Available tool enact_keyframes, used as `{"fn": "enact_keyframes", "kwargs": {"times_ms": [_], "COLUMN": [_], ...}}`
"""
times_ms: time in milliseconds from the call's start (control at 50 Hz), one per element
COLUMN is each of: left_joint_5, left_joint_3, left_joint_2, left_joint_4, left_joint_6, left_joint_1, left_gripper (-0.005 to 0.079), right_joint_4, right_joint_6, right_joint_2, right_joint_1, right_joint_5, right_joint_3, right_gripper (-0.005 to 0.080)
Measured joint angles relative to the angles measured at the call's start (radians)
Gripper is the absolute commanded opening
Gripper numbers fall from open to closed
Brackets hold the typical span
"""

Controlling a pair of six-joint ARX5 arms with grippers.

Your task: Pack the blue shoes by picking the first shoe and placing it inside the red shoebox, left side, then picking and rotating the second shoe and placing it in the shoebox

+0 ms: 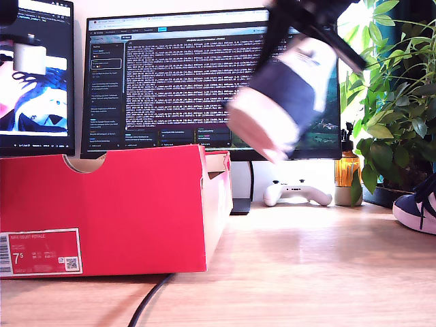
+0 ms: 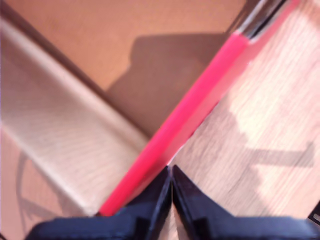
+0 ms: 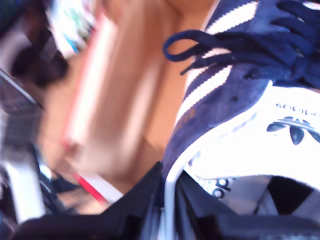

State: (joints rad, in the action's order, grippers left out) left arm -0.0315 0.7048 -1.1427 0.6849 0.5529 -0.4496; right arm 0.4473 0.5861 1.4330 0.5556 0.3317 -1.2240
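Observation:
One blue shoe (image 1: pixel 286 88) hangs blurred in the air, sole toward the camera, above and to the exterior view's right of the red shoebox (image 1: pixel 122 211). My second gripper (image 3: pixel 169 195) is shut on the rim of this shoe (image 3: pixel 225 95), whose white stripes and dark laces show. The other blue shoe (image 1: pixel 417 204) rests on the table at the exterior view's right edge. My first gripper (image 2: pixel 171 182) is shut with nothing between its fingers. It hovers over the box's red wall (image 2: pixel 190 125), with the brown inside of the box on one side and the wooden table on the other.
Behind the box stands a large monitor (image 1: pixel 204 82), with a second screen (image 1: pixel 34 75) at the exterior view's left. A white game controller (image 1: pixel 298 193), an amber bottle (image 1: pixel 347 170) and a leafy plant (image 1: pixel 395 102) line the back. A black cable (image 1: pixel 150 303) crosses the front table.

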Motion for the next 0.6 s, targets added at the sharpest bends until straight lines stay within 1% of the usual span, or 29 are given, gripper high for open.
{"fn": "enact_keyframes", "kwargs": {"times_ms": [120, 180, 320, 440, 600], "left_joint_5": [0.0, 0.0, 0.0, 0.0, -0.001], "left_joint_3": [0.0, 0.0, 0.0, 0.0, 0.0], "left_joint_2": [0.0, 0.0, 0.0, 0.0, 0.0], "left_joint_4": [-0.003, -0.006, -0.009, -0.008, -0.009], "left_joint_6": [0.0, 0.0, 0.0, 0.0, 0.0], "left_joint_1": [-0.014, -0.016, -0.018, -0.019, -0.019], "left_gripper": [-0.0018, -0.0018, -0.0018, -0.0018, -0.0018], "right_joint_4": [-0.093, -0.12, -0.133, -0.143, -0.15], "right_joint_6": [0.082, 0.106, 0.137, 0.151, 0.157], "right_joint_2": [0.05, 0.081, 0.167, 0.24, 0.3], "right_joint_1": [0.011, 0.023, 0.07, 0.11, 0.144], "right_joint_5": [0.007, 0.013, 0.019, 0.017, 0.018], "right_joint_3": [-0.001, -0.003, -0.045, -0.129, -0.235], "right_gripper": [-0.0013, -0.0013, -0.0013, -0.0013, -0.0013]}}
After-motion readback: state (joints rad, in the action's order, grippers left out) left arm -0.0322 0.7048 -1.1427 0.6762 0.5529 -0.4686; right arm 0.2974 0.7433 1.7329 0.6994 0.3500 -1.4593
